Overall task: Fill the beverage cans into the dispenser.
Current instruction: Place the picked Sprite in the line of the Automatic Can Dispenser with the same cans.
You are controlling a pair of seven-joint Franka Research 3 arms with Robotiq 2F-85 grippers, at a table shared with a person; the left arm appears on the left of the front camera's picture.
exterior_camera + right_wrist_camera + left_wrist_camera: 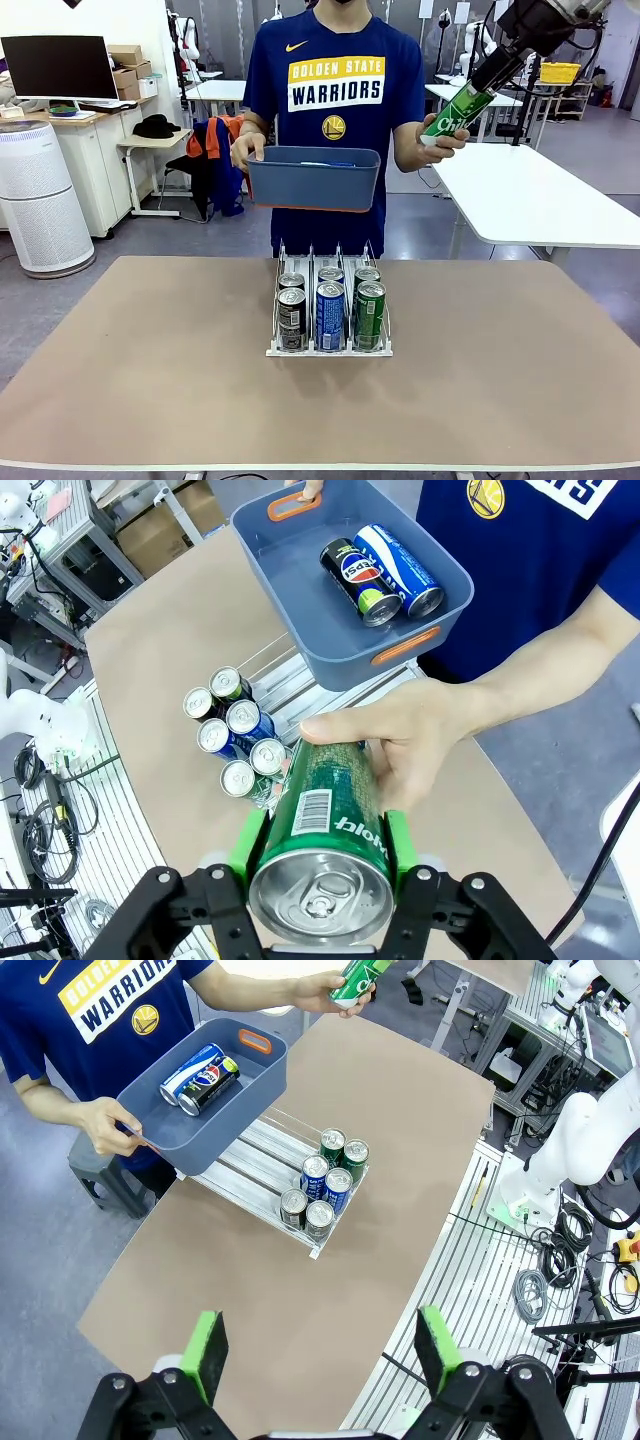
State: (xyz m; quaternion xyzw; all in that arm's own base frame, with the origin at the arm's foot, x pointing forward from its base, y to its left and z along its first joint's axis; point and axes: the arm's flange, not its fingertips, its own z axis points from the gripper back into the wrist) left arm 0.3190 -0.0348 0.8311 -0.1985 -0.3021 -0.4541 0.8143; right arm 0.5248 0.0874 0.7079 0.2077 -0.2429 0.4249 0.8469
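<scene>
Here, a green can (330, 810) is clamped in the right tool (322, 855), held up at the far side of the table (150, 380), with the person's hand (400, 740) wrapped around it. The dispenser (329, 351) on the table holds six cans (330, 315). The left tool (321, 1348) hangs wide open above the table, holding nothing.

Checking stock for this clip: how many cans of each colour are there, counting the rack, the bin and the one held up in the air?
Green cans: 3 (2 in the rack, 1 held up)
Blue cans: 3 (2 in the rack, 1 in the bin)
Black cans: 3 (2 in the rack, 1 in the bin)
Total: 9
</scene>
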